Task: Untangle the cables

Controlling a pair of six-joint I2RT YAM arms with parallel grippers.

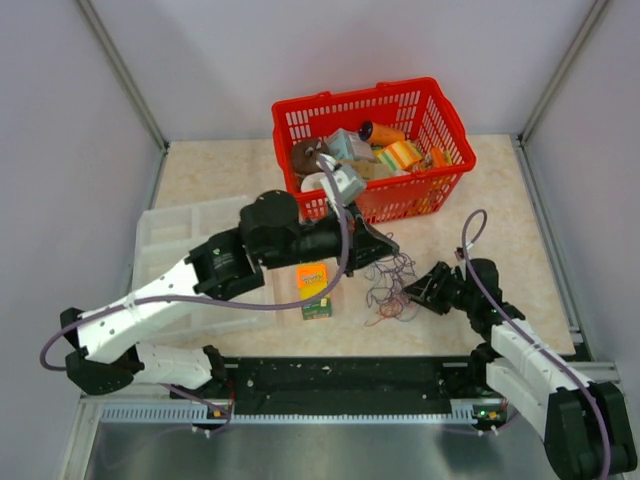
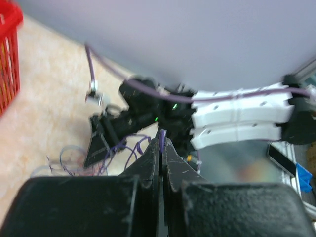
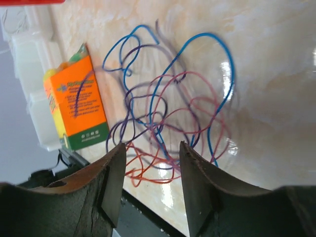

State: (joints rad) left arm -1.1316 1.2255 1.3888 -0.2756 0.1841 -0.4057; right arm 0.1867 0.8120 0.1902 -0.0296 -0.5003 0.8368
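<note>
Here we are in the thick of it: the cables (image 3: pixel 168 108), blue, purple, pinkish and orange-red strands all looped through one another, lie in a loose knot on the beige table (image 1: pixel 500 200), in front of the red basket (image 1: pixel 360 100) and just to the right of a small orange box (image 3: pixel 79 103). The left gripper (image 2: pixel 161 136) reaches in from the left, high above the knot, with its jaws pressed tight together, and from its own camera it looks to have a purple strand (image 2: pixel 139 146) nipped right at the tips. The right gripper (image 3: pixel 151 148) faces it from the right side, fingers standing apart with nothing between them, low over the near edge of the tangle where the orange-red loops spill out. I'd call this the start of a pull-apart: one end pinned, the other hand lining up for its own bite. Nothing has come free of the heap yet, so the job looks barely begun. Next, I'd say, the right gripper wants to settle on a single strand of another colour, close on that alone, and draw away from the left so the loops slide out. Grab two at once and the knot may only tighten.
</note>
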